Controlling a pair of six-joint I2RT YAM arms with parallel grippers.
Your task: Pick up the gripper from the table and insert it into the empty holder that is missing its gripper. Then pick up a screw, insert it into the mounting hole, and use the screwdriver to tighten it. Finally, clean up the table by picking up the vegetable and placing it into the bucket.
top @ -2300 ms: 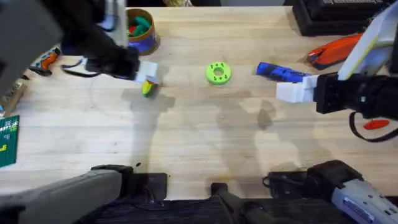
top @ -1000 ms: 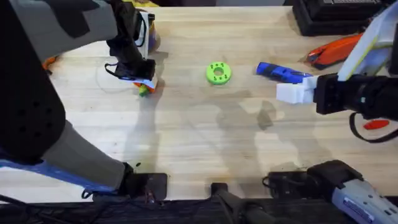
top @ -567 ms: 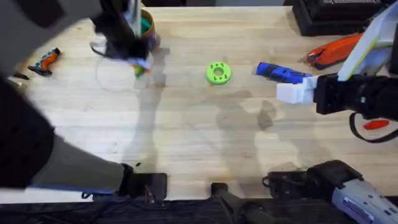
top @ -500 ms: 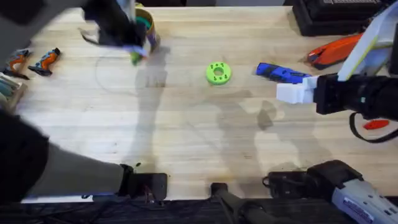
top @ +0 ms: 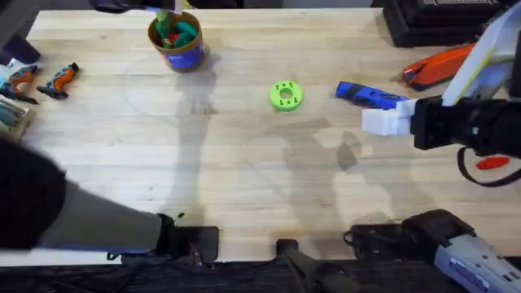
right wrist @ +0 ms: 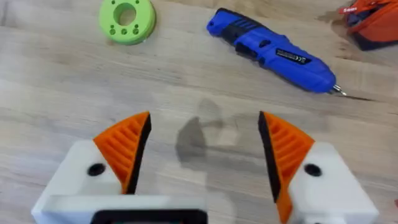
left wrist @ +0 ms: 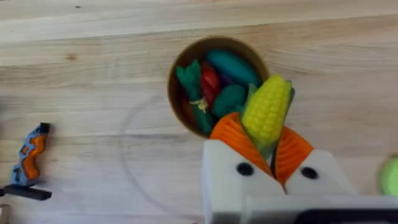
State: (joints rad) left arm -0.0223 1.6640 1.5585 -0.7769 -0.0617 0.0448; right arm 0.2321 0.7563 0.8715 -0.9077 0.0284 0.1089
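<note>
My left gripper (left wrist: 261,134) is shut on the vegetable (left wrist: 266,111), a yellow corn cob with a green base, pinched between the orange pads. It hangs just over the bucket (left wrist: 175,93), above the rim's edge; green and red toys lie inside. In the overhead view the bucket (top: 186,55) stands left of centre near the table's far edge. The blue screwdriver (right wrist: 273,50) lies flat on the table beyond my right gripper (right wrist: 205,134), which is open and holds nothing. The screwdriver (top: 368,95) is right of centre. The loose gripper, the holder and the screw are out of view.
A round green disc (top: 285,95) with holes lies mid-table. An orange-red case (top: 440,63) rests at the far right. Two small orange-and-blue tools (top: 61,78) lie at the left edge. My left arm (top: 49,220) looms large and dark over the lower left.
My left gripper lifted the vegetable off the table and carried it back and left until it hung over the bucket. The right arm has not moved.
</note>
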